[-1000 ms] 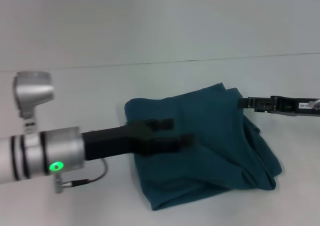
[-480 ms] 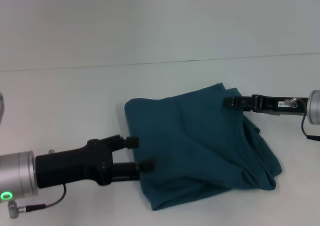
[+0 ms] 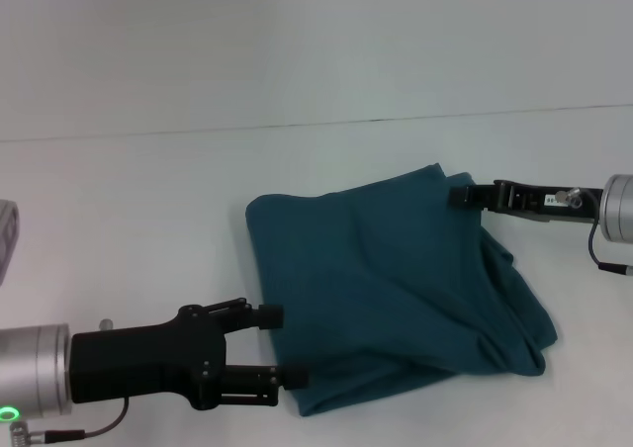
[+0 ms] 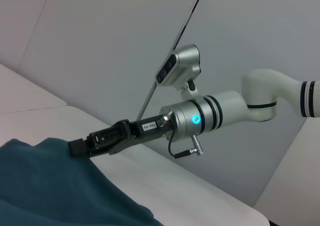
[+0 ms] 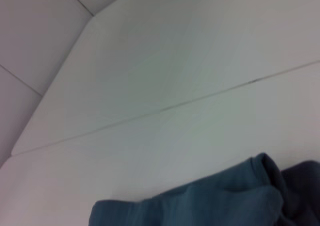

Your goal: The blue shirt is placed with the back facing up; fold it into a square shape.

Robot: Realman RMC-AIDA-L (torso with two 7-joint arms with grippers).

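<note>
At the near left of the white table (image 3: 129, 200), the left gripper (image 3: 282, 346) lies low and level, its two black fingers spread apart and holding nothing, their tips just beside the near-left edge of the blue shirt (image 3: 386, 279), one finger level with that edge and the other close to the near corner. From there the shirt spreads rightward across the middle of the table as a thick, roughly four-sided bundle: its left side and far-left corner lie fairly flat and straight, while the right side bulges and sags into loose rolled layers toward the near-right corner. At the far right, the right gripper (image 3: 465, 196) reaches in sideways, its slim tip at the shirt's far-right corner; whether it pinches cloth or is merely beside it I cannot tell, though the left wrist view shows that same gripper (image 4: 80, 146) with its tip against the raised edge of the shirt (image 4: 45, 186). The right wrist view shows only a rumpled, rounded edge of the shirt (image 5: 200, 206) on the table (image 5: 150, 86). The fabric looks soft, light and limp, so it should drape and slump rather than keep a crease, and stacked layers are likely to slide over one another. A hold is probably best taken at an edge or corner, pinching through all layers together, with the untidy right side the part most in need of squaring.
</note>
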